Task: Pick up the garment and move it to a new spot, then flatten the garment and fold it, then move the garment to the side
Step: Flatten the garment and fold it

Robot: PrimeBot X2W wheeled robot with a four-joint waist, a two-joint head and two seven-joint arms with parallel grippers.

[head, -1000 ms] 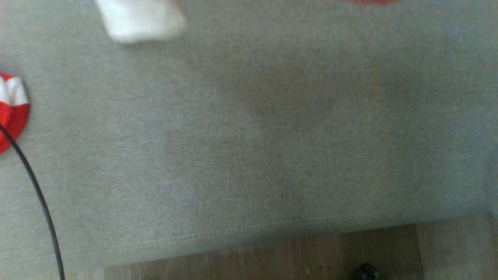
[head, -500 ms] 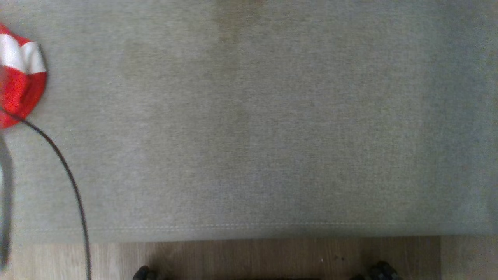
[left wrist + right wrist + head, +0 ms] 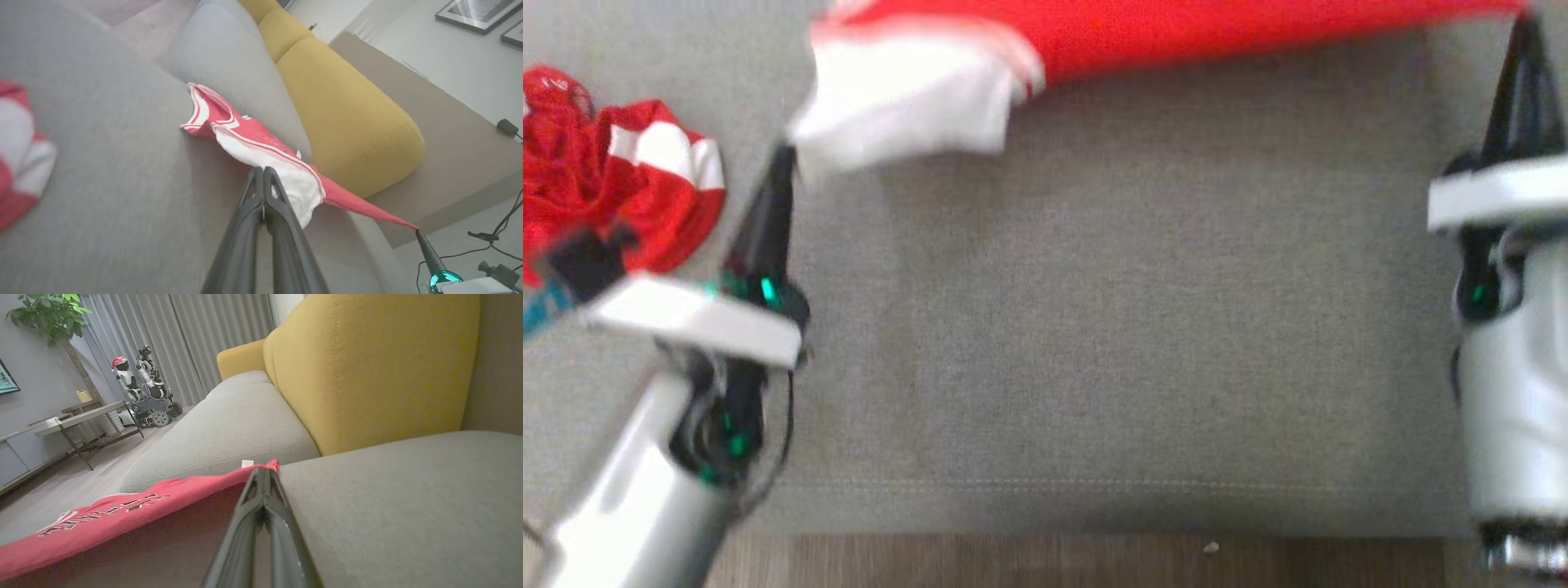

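The red and white garment [image 3: 1176, 33] is stretching taut across the top of the head view, over the grey sofa seat [image 3: 1143, 327]. At the upper left, the left gripper [image 3: 262, 169] is pinching its white part, fingers pressed together. At the upper right, the right gripper [image 3: 264, 469] is clamping a red corner the same way. A second bunched red cloth [image 3: 621, 188] is lying at the far left.

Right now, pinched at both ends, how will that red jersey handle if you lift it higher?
Probably floppy: the red jersey bunches into a drooping band between the left gripper and right gripper. Likely light, since thin fingertip pinches carry it. Where it touches the grey sofa cushion, it may drag rather than slide freely.
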